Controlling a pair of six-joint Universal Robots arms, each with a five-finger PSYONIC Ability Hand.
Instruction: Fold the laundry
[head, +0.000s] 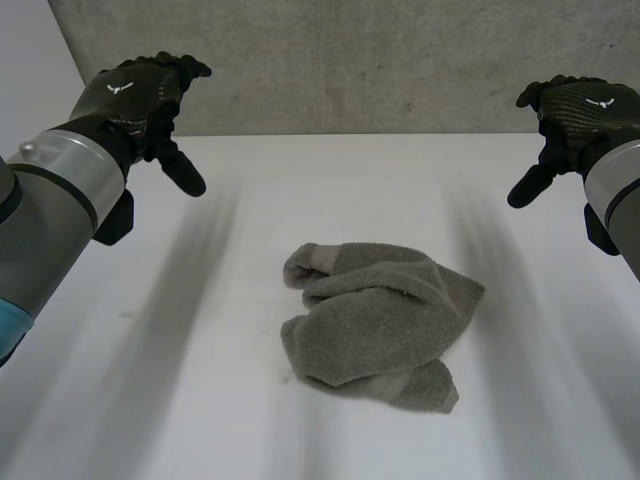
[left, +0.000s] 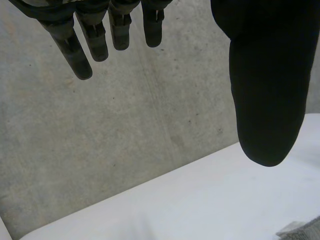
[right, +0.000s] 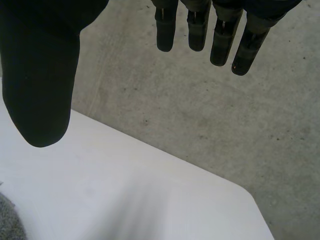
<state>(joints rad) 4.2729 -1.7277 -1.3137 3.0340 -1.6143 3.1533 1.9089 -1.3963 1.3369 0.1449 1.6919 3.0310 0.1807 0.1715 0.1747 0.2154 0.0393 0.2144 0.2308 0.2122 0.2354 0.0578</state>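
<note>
A grey-green towel (head: 380, 325) lies crumpled in a loose heap on the white table (head: 200, 400), a little right of the middle. My left hand (head: 140, 95) hovers high at the far left, well away from the towel, fingers straight and thumb spread, holding nothing. My right hand (head: 575, 110) hovers high at the far right in the same open pose, empty. In the left wrist view the fingers (left: 82, 47) hang straight, and a corner of the towel (left: 302, 231) shows beyond the thumb. The right wrist view shows straight fingers (right: 220, 37) and an edge of the towel (right: 9, 222).
A grey concrete wall (head: 380, 60) rises behind the table's far edge. The table's rounded far corners (right: 245, 195) show in both wrist views. White tabletop surrounds the towel on every side.
</note>
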